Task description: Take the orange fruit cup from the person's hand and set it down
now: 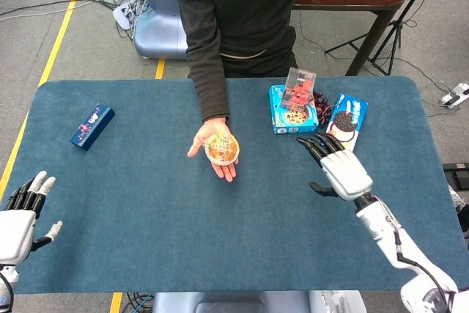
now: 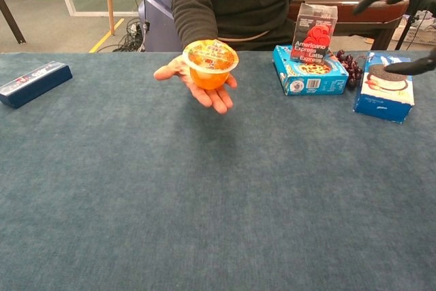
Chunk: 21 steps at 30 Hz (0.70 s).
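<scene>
The counter spreads wide and blue, and the person's hand sits palm-up over its middle, offering the orange fruit cup, foil lid up. The right hand hovers to the right of it, fingers spread, holding nothing, well apart from the cup. To do this well, come in level from the right, wrap the cup's wall below the rim, squeeze gently so nothing tips. The left hand waits at the near left edge, fingers apart and empty.
</scene>
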Motion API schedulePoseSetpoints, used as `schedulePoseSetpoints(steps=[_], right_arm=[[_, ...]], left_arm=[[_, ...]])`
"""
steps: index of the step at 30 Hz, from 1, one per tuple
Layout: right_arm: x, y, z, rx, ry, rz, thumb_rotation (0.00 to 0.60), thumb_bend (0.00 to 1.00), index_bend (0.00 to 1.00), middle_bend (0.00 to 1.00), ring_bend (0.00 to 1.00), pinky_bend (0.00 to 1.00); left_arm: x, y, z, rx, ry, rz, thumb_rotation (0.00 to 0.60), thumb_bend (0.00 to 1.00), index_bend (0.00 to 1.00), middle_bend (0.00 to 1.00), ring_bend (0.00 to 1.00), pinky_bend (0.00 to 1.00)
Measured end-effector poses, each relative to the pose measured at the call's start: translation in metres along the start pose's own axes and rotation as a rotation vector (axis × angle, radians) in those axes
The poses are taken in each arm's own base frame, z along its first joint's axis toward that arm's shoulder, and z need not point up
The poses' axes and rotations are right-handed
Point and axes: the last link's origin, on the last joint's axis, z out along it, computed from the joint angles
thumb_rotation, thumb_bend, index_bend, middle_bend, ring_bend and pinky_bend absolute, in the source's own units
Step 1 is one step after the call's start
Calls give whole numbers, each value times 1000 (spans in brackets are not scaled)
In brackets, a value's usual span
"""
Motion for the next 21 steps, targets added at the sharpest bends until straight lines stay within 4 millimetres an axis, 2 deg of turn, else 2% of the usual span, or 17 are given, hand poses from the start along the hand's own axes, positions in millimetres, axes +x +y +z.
schedulePoseSetpoints(steps=[3,7,14,21], right_arm=[[0,-15,24,32,-22,19,600,180,0,106,42,104],[-4,-35,53,70,-62,42,600,166,0,26,0,56],[-17,-71,98,136,-113,33,600,163,0,22,0,52],[-28,-99,130,180,-128,29,600,163,0,22,0,52]], left_arm=[[0,0,-1,3,-1,1,600,299,0,0,33,95],[1,-1,-2,8,2,3,600,300,0,0,33,95],[2,-3,-4,14,6,6,600,300,0,0,33,95],[4,-5,-6,25,9,9,600,300,0,0,33,95]])
